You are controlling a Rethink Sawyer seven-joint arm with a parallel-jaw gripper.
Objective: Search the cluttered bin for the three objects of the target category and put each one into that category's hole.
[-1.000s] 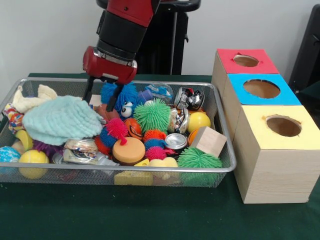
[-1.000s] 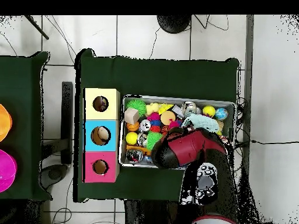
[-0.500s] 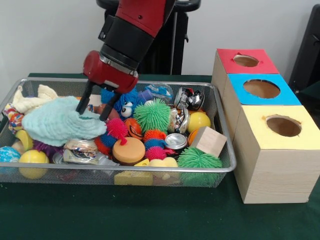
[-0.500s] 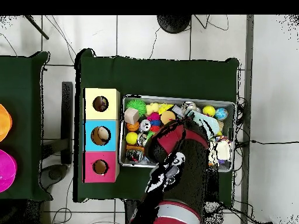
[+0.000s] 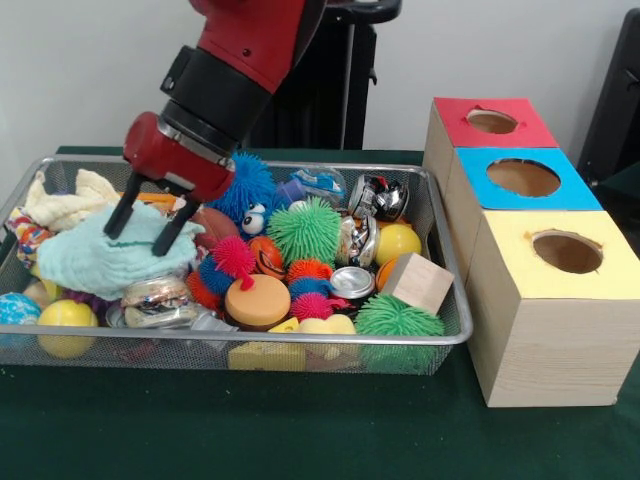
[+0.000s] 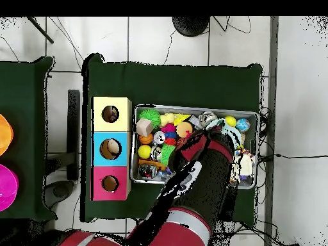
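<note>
Sawyer's red and black arm slants down from the upper middle of the front view toward the left half of the wire mesh bin, its red wrist collar tilted so the gripper points down and to the left. The two dark fingers are spread apart, their tips pressing into the pale mint knitted cloth that lies bunched over the bin's left side; nothing is pinched between them. A cream rag sits just behind the cloth, against the bin's back left corner. In the overhead view the arm covers much of the bin's middle and hides the gripper.

Clutter fills the rest of the bin: a blue furry toy with googly eyes just beside the wrist, a green spiky ball at centre, a pink spiky ball, an orange disc, a crushed can touching the cloth's front edge, a yellow ball at front left, another yellow ball at right, a wooden block and a second green spiky ball at front right.

Three wooden boxes stand in a row just beside the bin's right side: the red-topped box farthest, the blue-topped box between, and the yellow-topped box nearest, each with a round hole on top.
</note>
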